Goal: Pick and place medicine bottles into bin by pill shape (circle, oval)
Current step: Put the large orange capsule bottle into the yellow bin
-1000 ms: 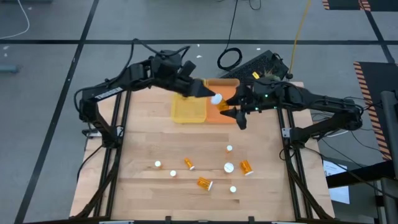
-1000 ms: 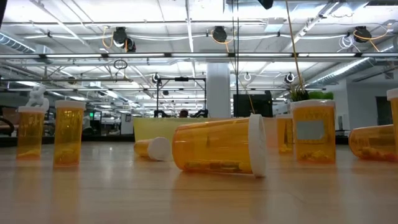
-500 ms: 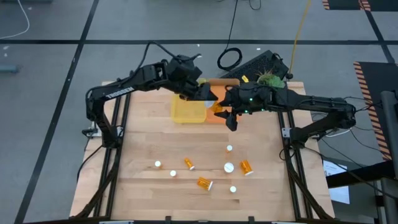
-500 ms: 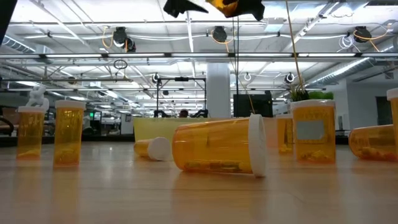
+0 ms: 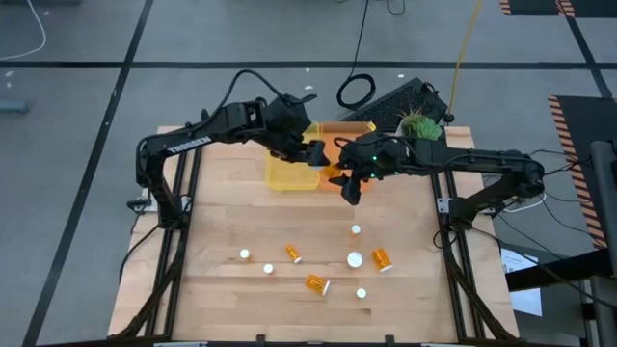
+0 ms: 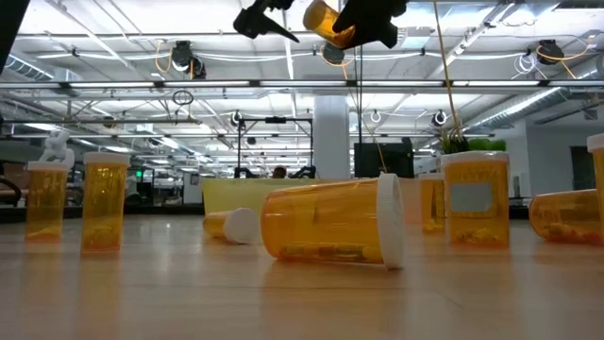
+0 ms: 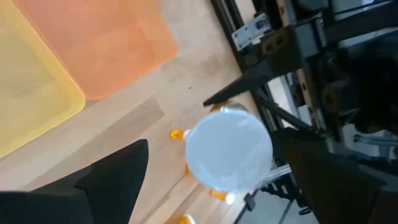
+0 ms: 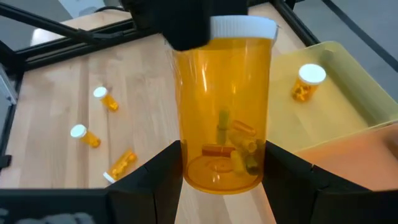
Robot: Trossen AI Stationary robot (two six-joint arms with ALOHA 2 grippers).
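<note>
The right hand is clamped on a medicine bottle above the counter, the left hand spread open around its cap; one bottle lies in the yellow bin beyond, eight remaining loose nearer.

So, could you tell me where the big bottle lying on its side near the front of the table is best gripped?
Probably across its orange barrel, mid-length, coming straight down from above. The tipped bottle lies flat with its wider white cap at one end, so fingers closing across the round sides should hold it.
</note>
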